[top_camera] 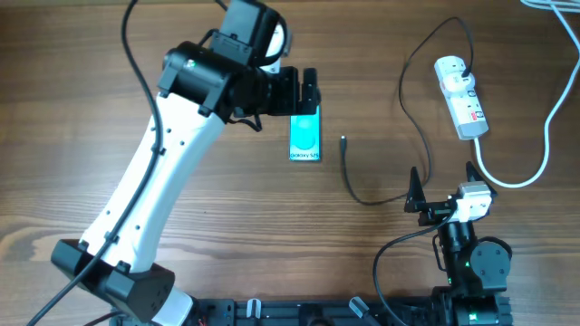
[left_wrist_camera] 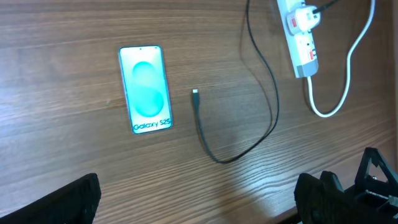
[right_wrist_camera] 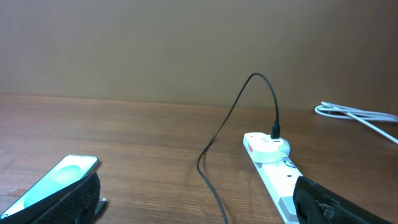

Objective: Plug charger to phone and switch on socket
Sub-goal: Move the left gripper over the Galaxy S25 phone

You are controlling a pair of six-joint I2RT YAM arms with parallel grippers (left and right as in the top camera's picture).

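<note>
Two pincers gape wide, empty. Left pincer [top_camera: 300, 98] hangs over the phone's [top_camera: 305, 138] far end. Right pincer [top_camera: 443, 186] sits beside the charger [top_camera: 343, 141].

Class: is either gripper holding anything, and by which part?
Nothing is held: the left gripper is open near the teal-screened smartphone, the right gripper open near the thin black cable.

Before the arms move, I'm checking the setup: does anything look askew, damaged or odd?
Nothing stands out. The phone lies flat, screen up. The charger lies loose, its tip beside the phone, not touching. The socket looks intact.
</note>
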